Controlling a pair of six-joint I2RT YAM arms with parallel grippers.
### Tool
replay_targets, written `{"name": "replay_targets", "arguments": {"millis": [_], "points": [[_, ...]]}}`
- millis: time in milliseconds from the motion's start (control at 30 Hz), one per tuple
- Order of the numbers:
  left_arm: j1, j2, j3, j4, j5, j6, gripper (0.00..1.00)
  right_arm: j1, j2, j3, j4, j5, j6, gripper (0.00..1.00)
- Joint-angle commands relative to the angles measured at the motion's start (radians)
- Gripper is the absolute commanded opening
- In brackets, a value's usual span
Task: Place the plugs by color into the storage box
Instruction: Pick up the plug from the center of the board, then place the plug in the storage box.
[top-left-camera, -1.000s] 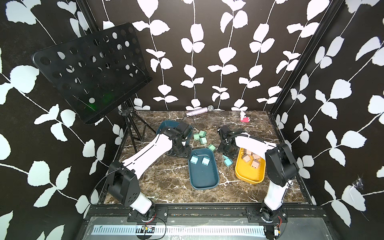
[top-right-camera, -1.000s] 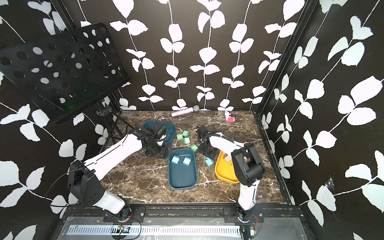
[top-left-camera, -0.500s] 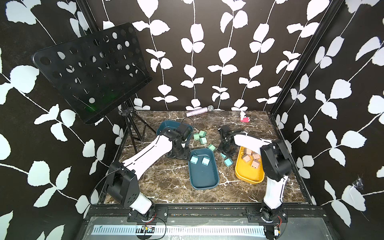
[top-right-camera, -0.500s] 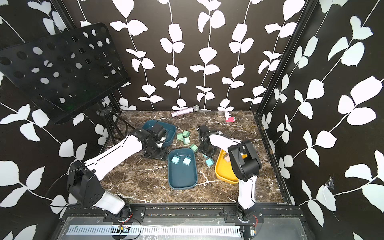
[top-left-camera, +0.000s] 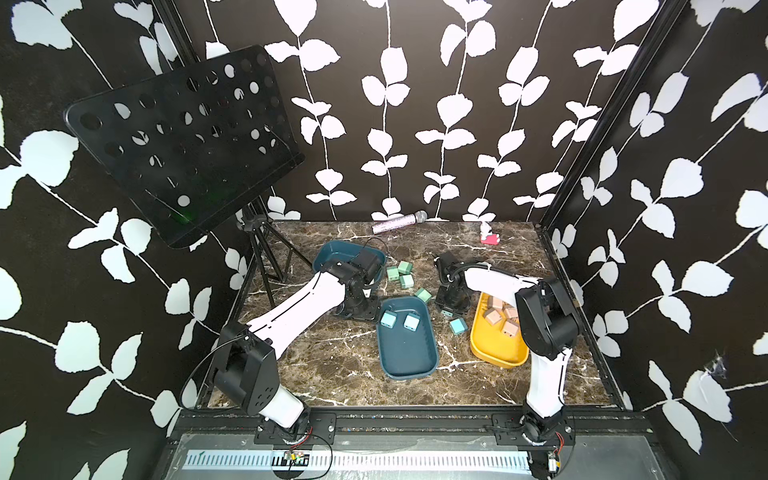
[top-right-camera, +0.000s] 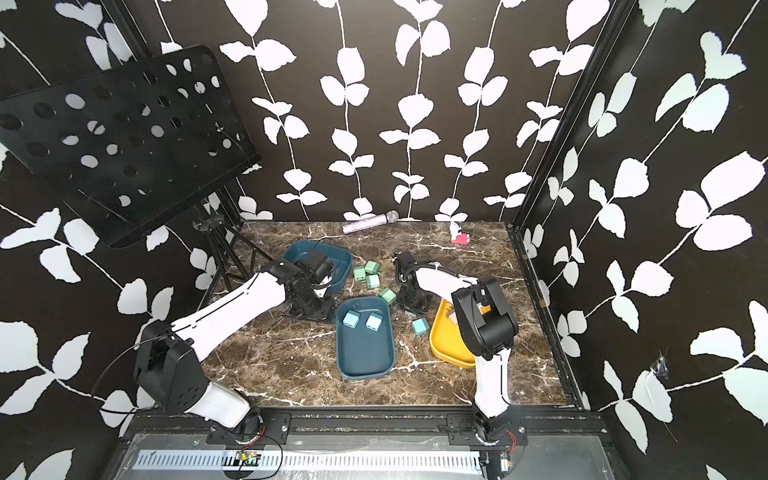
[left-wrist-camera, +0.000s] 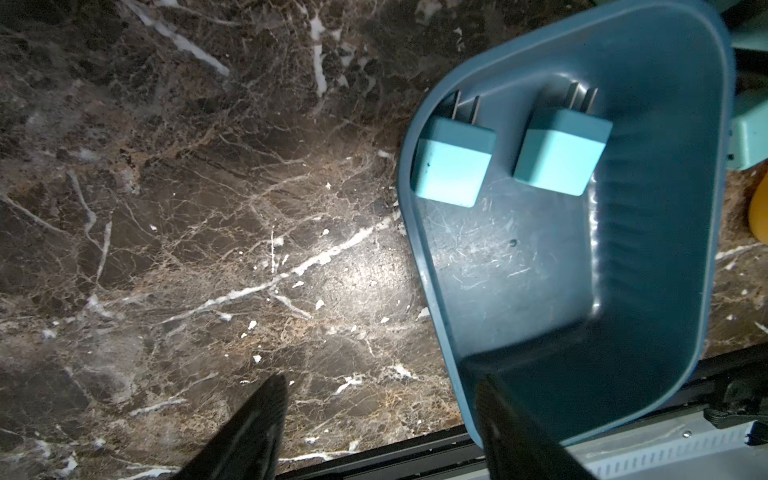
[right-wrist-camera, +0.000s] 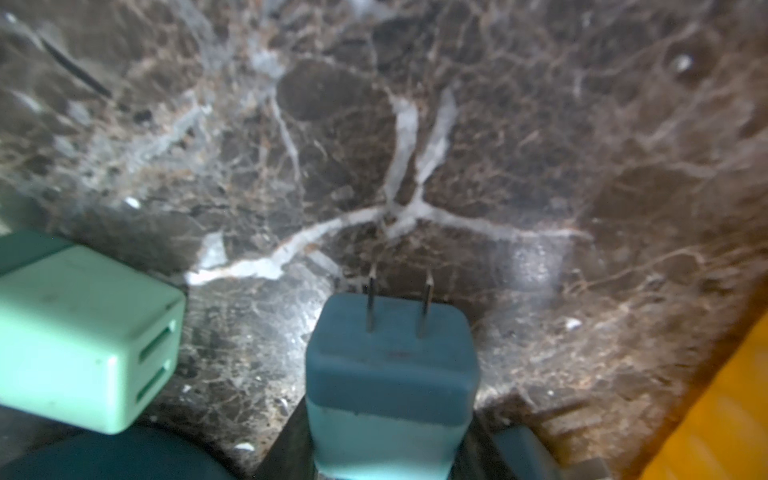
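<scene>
Right gripper (top-left-camera: 450, 306) sat low between teal tray (top-left-camera: 409, 357) and yellow tray (top-left-camera: 494, 353), jaws part-closed either side of light blue plug (right-wrist-camera: 390, 374), firm hold unclear; prongs pointed away from wrist. Teal tray, holding 2 blue plugs (top-left-camera: 389, 319), lay just left. Left gripper (left-wrist-camera: 382, 382) spread wide, empty

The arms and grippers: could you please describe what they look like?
The left arm and right arm both have white tapered links between boxy black joint housings, with thin black cables looping alongside. The left gripper has black, pointed fingers; the right gripper is black too.
</scene>
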Motion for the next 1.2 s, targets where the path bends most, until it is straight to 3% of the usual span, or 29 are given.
{"name": "replay_targets", "arguments": {"millis": [0,100,300,567,767,1167], "points": [[0.005,-0.019,-0.010,0.010,0.006,-0.001,0.73,0.017,-0.041,0.032,-0.102,0.044,-0.064,0.21],[0.007,-0.020,-0.006,0.010,0.002,-0.006,0.73,0.063,-0.105,0.105,-0.197,0.093,-0.101,0.21],[0.033,-0.019,-0.006,0.014,-0.001,-0.011,0.73,0.253,-0.173,0.201,-0.291,0.083,-0.093,0.22],[0.153,-0.060,-0.041,0.006,0.029,-0.025,0.73,0.434,-0.132,0.124,-0.164,0.000,-0.027,0.22],[0.209,-0.116,-0.076,-0.023,0.023,0.001,0.73,0.473,-0.042,0.137,-0.133,-0.041,-0.020,0.24],[0.216,-0.177,-0.163,-0.021,0.027,-0.012,0.73,0.464,0.048,0.125,-0.128,-0.064,-0.053,0.29]]}}
